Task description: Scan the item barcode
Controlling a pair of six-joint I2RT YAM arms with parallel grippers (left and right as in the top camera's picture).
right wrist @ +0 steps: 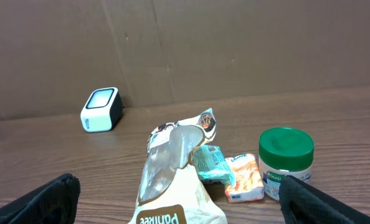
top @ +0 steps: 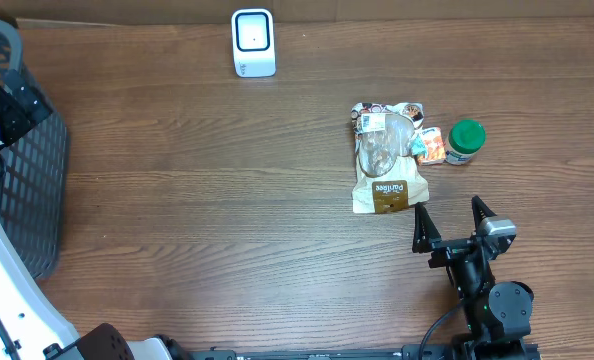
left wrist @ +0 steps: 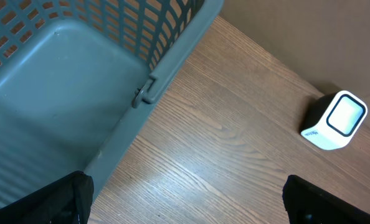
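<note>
Right fingers [right wrist: 54, 199] spread; crinkled glossy pouch [top: 385, 168], round green-lidded jar [top: 465, 141].

We saw the white scanner [top: 253, 42] upright at top centre, the items [top: 389, 160] clustered at right

Basket [top: 17, 160] cut off at left edge

Mock shop checkout, barcode scanner [top: 253, 42], grey basket [top: 22, 170] (plastic), groceries [top: 387, 160], wood table [top: 197, 200]
</note>
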